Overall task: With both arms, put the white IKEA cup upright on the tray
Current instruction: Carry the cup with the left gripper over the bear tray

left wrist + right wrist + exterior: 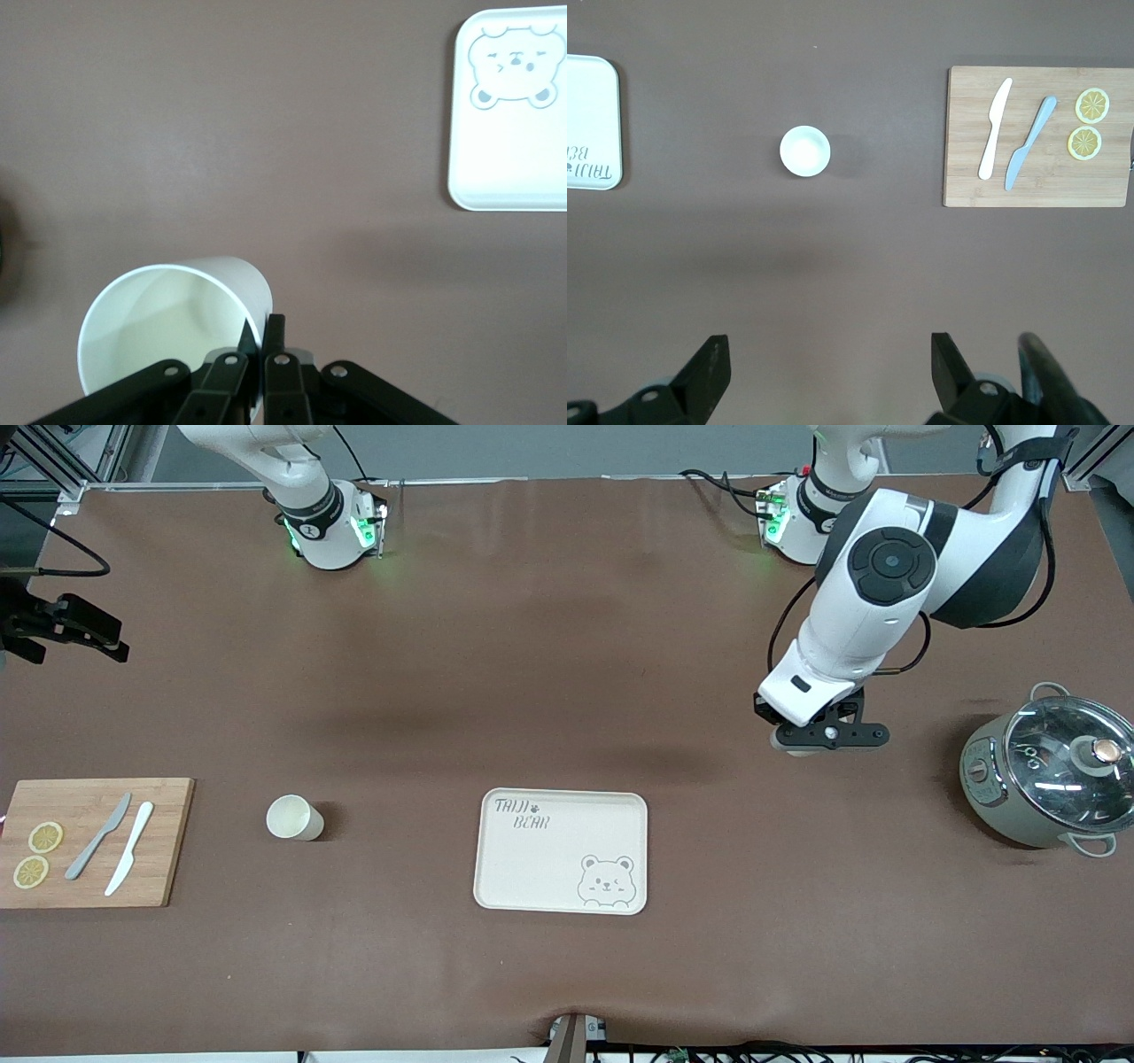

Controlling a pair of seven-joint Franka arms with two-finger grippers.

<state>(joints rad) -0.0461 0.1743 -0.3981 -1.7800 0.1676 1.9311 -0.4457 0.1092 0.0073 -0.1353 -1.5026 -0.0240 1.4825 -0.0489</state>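
Cup (173,332) pinched by rim in my left gripper (262,341), up over bare table. Tray (562,850) sits toward left arm's end (close). Right gripper (828,372) wide, empty, waits. Second cup (293,817) by board (93,841).

White jointed arms (873,593) — dark grey joint caps, black cables — green-lit bases.

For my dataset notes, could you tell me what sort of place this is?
Probably a robotics lab's tabletop test bench: two arms are bolted to a brown-covered table staged with kitchen props: a cutting board, a lidded pot and a tray.
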